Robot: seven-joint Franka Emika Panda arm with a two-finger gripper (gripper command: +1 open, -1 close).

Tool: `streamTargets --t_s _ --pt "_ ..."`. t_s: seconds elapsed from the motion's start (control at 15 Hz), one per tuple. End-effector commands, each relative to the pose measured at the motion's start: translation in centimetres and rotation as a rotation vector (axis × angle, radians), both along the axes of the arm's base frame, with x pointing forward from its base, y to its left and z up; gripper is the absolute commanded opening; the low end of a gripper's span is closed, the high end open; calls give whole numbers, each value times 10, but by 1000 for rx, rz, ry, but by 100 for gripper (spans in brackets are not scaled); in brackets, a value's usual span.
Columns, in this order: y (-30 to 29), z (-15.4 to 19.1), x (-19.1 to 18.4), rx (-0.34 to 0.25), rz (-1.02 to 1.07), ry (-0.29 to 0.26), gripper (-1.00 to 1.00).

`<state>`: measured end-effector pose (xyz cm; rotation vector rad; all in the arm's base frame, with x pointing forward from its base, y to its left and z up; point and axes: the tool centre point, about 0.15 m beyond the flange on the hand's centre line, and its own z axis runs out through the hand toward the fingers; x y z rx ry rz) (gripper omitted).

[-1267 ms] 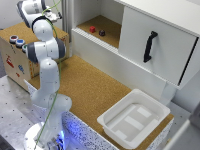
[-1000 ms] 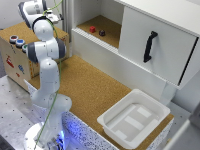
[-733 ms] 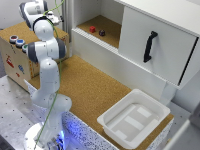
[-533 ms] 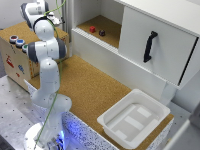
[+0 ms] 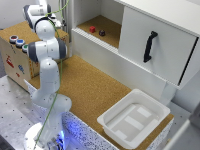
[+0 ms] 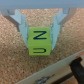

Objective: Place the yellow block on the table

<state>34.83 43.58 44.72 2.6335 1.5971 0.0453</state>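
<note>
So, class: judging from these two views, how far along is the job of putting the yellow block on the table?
Done: the block is reached and sits between the pincer fingers. In hand: it is being gripped over cork. Left: the exterior view hides the pincer behind the arm, so whether it is over the table is unclear; lifting, lowering and releasing remain.

A white arm (image 5: 47, 75) is seen, built of rounded, glossy segments with dark grey bands at the joints. A thin yellow-green cable (image 5: 54, 95) is run along its length. Blue light is cast at the round base (image 5: 42, 140). In the wrist view, pale blue-grey fingers (image 6: 22, 22) are shown.
</note>
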Motion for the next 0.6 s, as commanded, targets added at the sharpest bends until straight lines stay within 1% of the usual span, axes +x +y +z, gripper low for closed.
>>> streamTargets --t_s 0.0,0.2,0.27,0.47,0.53 --pt "-85 6 -26 101 -127 -75 -100" --pt "-136 -11 -31 154 -286 -59 -100" --pt "-149 -17 -34 149 -320 -70 -100" --pt "-183 -37 -39 181 -432 -51 -100" --pt "-194 -47 -41 183 -474 -49 -100"
